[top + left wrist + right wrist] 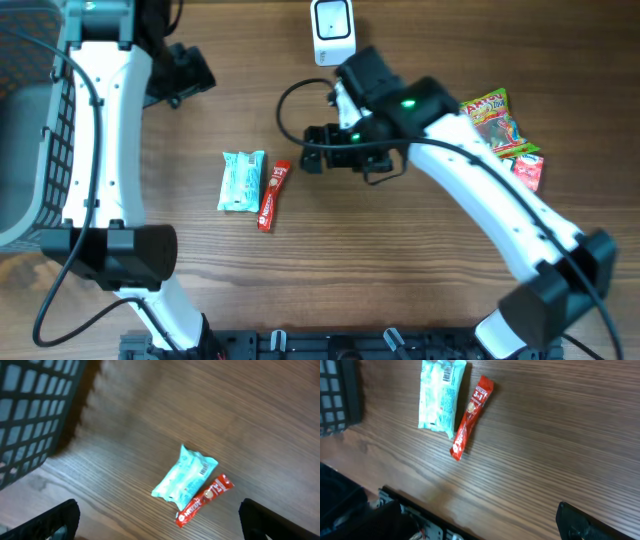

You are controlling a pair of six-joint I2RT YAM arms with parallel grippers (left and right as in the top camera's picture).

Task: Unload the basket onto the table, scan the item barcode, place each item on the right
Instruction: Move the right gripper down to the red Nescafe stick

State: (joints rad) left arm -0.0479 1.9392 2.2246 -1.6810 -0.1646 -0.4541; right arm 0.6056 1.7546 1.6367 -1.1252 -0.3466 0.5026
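The right end effector [310, 150] sits mid-frame in the overhead view, its fingers spread wide with nothing between them. The nearest item lies just to its left and a little lower: a slim red foil stick sachet [273, 195]. The sachet's long axis runs nearly top to bottom in the frame, with its upper end tipped right toward that end effector, so the fingers would have to close across its narrow width. Touching it, or all but touching it, on the far side is a pale teal plastic packet [242, 181], also lying lengthwise up the frame. In the right wrist view fine dark stripes, probably a barcode, show face up near one end of the packet. I cannot tell which of the two is meant, though both rest flat on the wooden desk [400, 280], closer to the right arm. The left end effector [192, 74], equally spread and empty, hangs further off at the upper left, beside the dark mesh basket [30, 110]. Farthest, at top centre, stands a white box-shaped device [333, 30], likely the scanner, so a picked item would travel up and right in the frame.
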